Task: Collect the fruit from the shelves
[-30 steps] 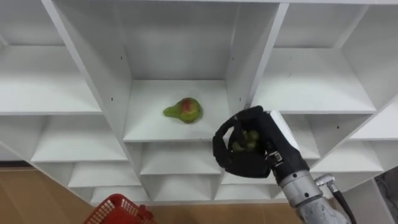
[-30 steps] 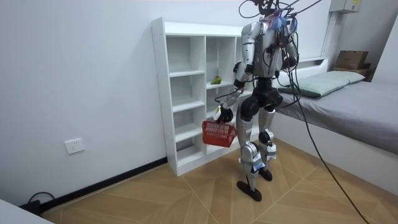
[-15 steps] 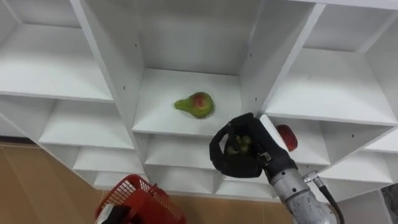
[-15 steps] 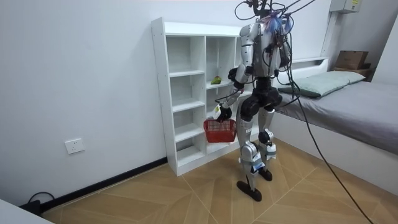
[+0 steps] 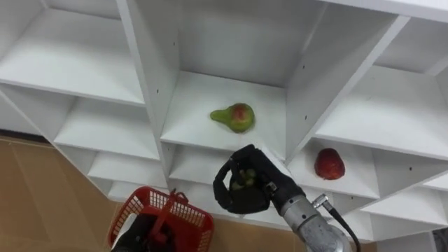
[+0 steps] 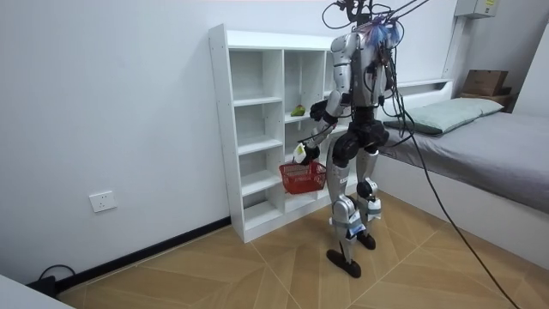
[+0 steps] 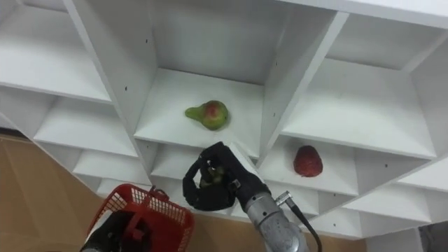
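Green fruit (image 5: 246, 177) clasped in your right hand (image 5: 266, 190) under the pear (image 5: 234, 117); room view adds left hand (image 6: 300, 154) gripping basket (image 6: 302, 178).

Bright, even light; soft shadows inside the closet (image 5: 231, 42).

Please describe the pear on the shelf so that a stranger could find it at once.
Find the white closet of open compartments. In the one just above the robot's right hand, which grips a green fruit, a pear lies on its side. It is green with a red blush; the red fruit one compartment to the right and one down has no green.
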